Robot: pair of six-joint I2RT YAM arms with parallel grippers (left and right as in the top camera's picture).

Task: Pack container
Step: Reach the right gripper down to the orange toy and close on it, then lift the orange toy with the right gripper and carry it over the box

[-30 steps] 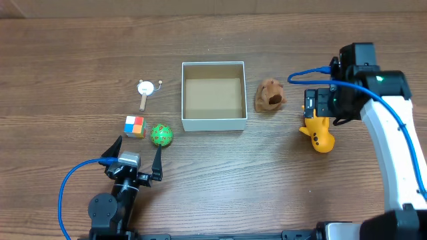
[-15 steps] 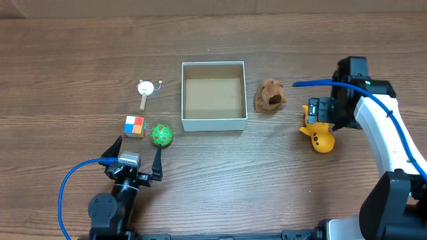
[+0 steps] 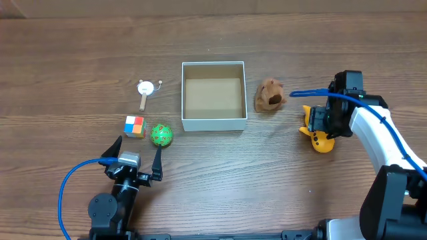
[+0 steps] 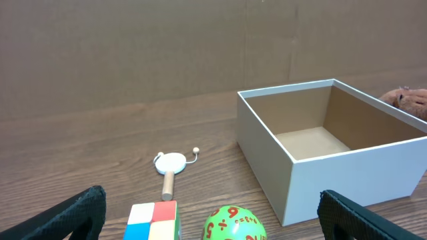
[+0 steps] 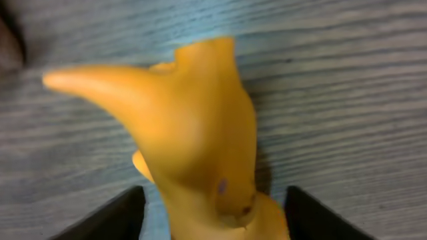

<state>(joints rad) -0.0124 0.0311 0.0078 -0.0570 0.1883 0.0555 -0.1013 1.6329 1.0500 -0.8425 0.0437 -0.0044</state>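
Barely off the mark: straddling the yellow-orange rubber toy point(image 5: 193, 127) with the right gripper point(image 5: 213, 217) spread wide, clamping nothing, left gripper point(image 3: 135, 159) idle and open at the near edge, square white-walled cardboard container point(image 3: 213, 124) mid-table with nothing inside yet.

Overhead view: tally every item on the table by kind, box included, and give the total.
cardboard box: 1
multicoloured cube: 1
green ball: 1
white disc toy with a wooden handle: 1
brown toy: 1
orange toy: 1
Total: 6
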